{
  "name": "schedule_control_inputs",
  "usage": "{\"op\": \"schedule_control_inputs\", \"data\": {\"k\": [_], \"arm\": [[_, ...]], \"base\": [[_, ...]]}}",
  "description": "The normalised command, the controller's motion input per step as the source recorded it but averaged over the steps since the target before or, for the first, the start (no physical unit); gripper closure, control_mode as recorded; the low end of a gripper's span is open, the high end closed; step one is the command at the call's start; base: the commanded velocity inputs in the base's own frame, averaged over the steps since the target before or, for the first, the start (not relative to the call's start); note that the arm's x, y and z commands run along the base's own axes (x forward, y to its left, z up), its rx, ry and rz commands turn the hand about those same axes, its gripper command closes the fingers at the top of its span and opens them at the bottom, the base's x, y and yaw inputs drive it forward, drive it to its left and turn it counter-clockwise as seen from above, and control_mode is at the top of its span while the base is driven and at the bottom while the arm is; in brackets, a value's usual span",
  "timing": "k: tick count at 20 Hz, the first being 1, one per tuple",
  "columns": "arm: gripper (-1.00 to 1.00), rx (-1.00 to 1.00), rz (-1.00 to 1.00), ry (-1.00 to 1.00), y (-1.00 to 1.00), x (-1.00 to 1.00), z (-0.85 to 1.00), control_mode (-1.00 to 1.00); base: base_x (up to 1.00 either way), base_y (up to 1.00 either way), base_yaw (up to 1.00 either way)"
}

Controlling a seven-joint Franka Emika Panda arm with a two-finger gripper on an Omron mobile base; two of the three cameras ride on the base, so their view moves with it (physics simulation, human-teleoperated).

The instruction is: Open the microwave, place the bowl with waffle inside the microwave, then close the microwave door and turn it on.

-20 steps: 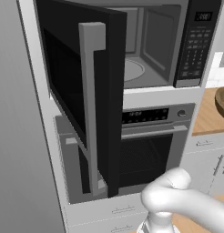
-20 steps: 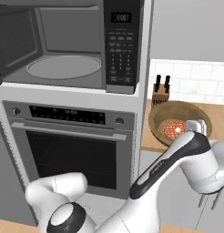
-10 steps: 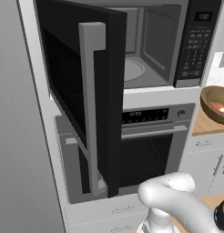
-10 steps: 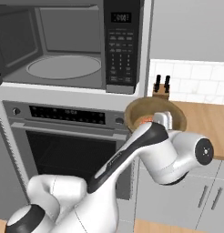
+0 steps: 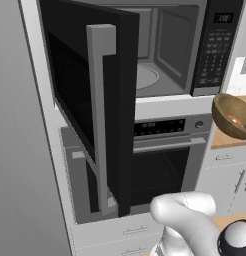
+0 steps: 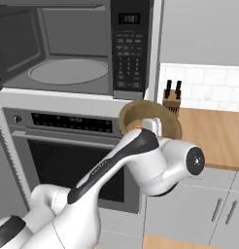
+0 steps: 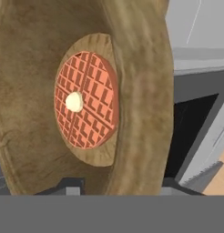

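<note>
The microwave [image 5: 170, 60] stands open, its grey cavity and round glass turntable [image 6: 68, 71] bare. The microwave door [image 5: 95, 100] is swung out to the left, its silver bar handle [image 5: 102, 115] facing me. The brown wooden bowl [image 5: 234, 116] hangs in the air, tilted, to the right of the oven and below the keypad [image 6: 128, 51]. In the hand view my gripper [image 7: 123, 186] is shut on the bowl's rim [image 7: 141, 113]. The round waffle [image 7: 86, 100] with a butter pat lies in the bowl's bottom. In the right base view my arm partly hides the bowl [image 6: 141, 113].
Under the microwave is a stainless oven [image 5: 165, 165] with a horizontal handle [image 6: 68, 141]. A knife block [image 6: 172, 97] stands on the wooden counter [image 6: 213, 131] at right, above white cabinets [image 6: 209, 209]. The open door juts far out on the left.
The bowl has moved left from over the counter toward the front of the oven and microwave, and it is tilted more steeply. My arm has swung left with it.
</note>
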Motion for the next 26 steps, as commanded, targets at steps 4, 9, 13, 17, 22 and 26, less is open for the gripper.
{"op": "schedule_control_inputs", "data": {"k": [4, 9, 13, 17, 22, 26], "arm": [[1.00, -0.02, 0.09, -0.03, 0.68, -0.15, 0.29, -1.00], [1.00, -0.08, 0.06, -0.10, 0.94, -0.08, 0.31, -1.00], [1.00, -0.11, 0.08, -0.23, 0.99, -0.08, 0.25, -1.00], [1.00, -0.07, 0.14, -0.31, 0.86, 0.00, 0.24, -1.00], [1.00, -0.05, 0.15, -0.24, 0.82, 0.00, 0.24, -1.00], [1.00, -0.02, 0.17, -0.06, 0.72, 0.01, 0.30, -1.00]], "base": [[0.00, 0.00, 0.00], [0.00, 0.00, 0.00], [0.00, 0.00, 0.00], [0.00, 0.00, 0.00], [0.00, 0.00, 0.00], [0.00, 0.00, 0.00]]}}
